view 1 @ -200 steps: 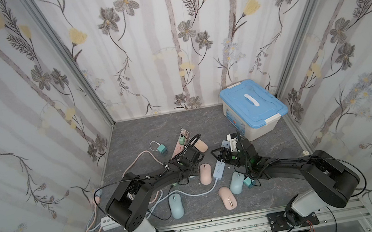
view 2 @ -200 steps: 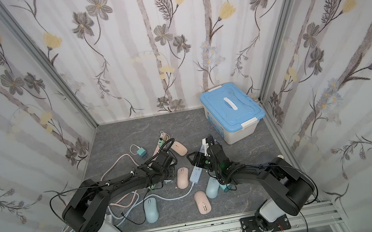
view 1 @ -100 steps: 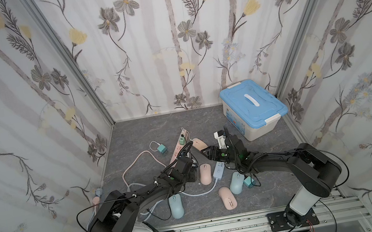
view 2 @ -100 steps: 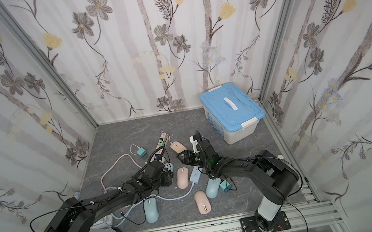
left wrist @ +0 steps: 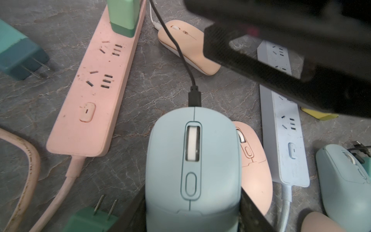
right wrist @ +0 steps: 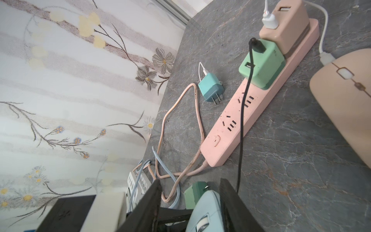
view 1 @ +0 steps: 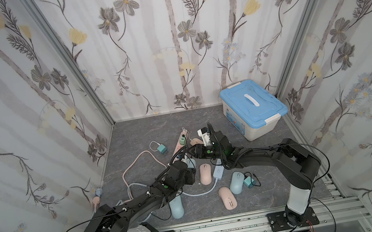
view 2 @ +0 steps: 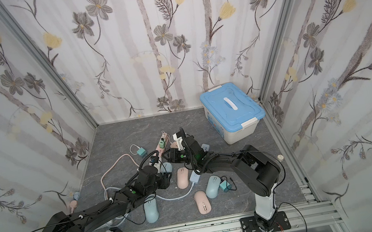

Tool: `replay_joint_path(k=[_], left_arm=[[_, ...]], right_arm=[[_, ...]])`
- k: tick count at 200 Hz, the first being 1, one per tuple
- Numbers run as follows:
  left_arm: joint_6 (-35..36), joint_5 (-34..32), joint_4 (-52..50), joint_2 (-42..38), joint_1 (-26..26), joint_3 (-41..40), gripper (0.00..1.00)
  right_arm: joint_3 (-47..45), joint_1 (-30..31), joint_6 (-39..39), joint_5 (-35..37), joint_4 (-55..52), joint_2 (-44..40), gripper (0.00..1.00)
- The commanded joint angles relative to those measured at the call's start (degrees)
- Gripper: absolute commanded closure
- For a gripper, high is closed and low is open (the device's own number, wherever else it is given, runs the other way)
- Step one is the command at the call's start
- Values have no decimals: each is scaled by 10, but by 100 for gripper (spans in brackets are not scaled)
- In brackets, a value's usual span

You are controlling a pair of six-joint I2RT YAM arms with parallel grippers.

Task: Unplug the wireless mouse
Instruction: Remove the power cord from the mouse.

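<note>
Pale blue mouse (left wrist: pixel 192 160) sits clamped between your left fingers (left wrist: pixel 134 213), one finger on each flank of its rear half, held up off the grey worktop (left wrist: pixel 160 80). Black plug (left wrist: pixel 194 97) is seated in the mouse's nose, straight ahead of the left fingers; not yet pulled. Black cable (left wrist: pixel 180 54) runs on from the plug, away from those fingers, above the pink power strip (right wrist: pixel 230 138) and into the green charger (right wrist: pixel 263 64) that stands plugged into that strip. Your right fingers (right wrist: pixel 229 200) stand apart, gripping nothing. The mouse's nose shows in the gap between them, and the cable drops out of sight just behind one of them. You cannot tell from the right wrist view whether that finger touches the plug. In the left wrist view the plug shows bare on both sides. Pink mouse (left wrist: pixel 255 170) lies right against the outer side of one left finger. Peach mouse (left wrist: pixel 188 46) lies beyond the plug, and the cable passes in front of it. Pale blue power strip (left wrist: pixel 281 130) lies off to that same outer side, past the pink mouse.
</note>
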Motion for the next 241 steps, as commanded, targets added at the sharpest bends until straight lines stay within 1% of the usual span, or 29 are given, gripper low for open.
replay_joint_path(k=[1, 21, 55, 88, 128, 205, 241], left_arm=[[13, 0, 33, -17, 1, -4, 100], [17, -10, 44, -28, 1, -14, 100], [25, -12, 58, -29, 1, -18, 100], [26, -15, 63, -27, 0, -19, 100], [25, -16, 63, -25, 1, -19, 100], [24, -15, 65, -19, 1, -18, 100], [23, -17, 64, -21, 1, -18, 100]], right_arm=[[7, 0, 19, 29, -19, 9, 52], [17, 0, 20, 10, -19, 24, 52], [8, 1, 40, -13, 31, 32, 54], [20, 1, 53, -15, 30, 41, 59], [10, 2, 80, -5, 49, 45, 65], [12, 4, 91, -10, 58, 53, 75], [11, 5, 97, -10, 62, 56, 82]])
